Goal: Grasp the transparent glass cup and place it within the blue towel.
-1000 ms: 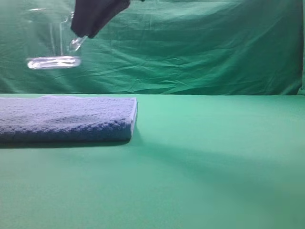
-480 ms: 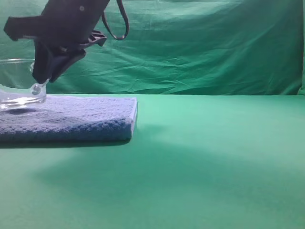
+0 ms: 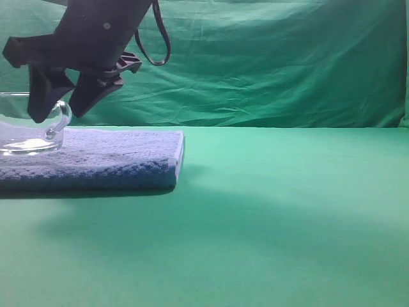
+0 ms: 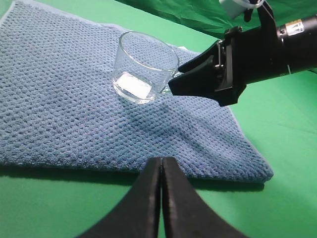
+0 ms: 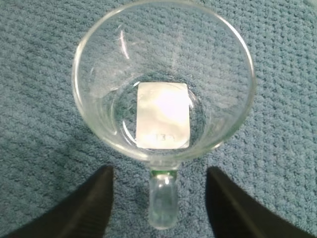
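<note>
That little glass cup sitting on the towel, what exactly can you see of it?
The glass cup is clear and colourless, wide and low, with straight walls, a thick base and a small curled handle. A white rectangular label shows through its bottom. It stands upright and empty on the blue towel. The right end effector has its fingers spread either side of the handle, not touching it.

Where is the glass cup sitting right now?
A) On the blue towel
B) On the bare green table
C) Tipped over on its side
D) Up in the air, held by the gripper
A: the glass cup stands upright on the blue towel, with the right gripper's jaws spread clear of its handle.
</note>
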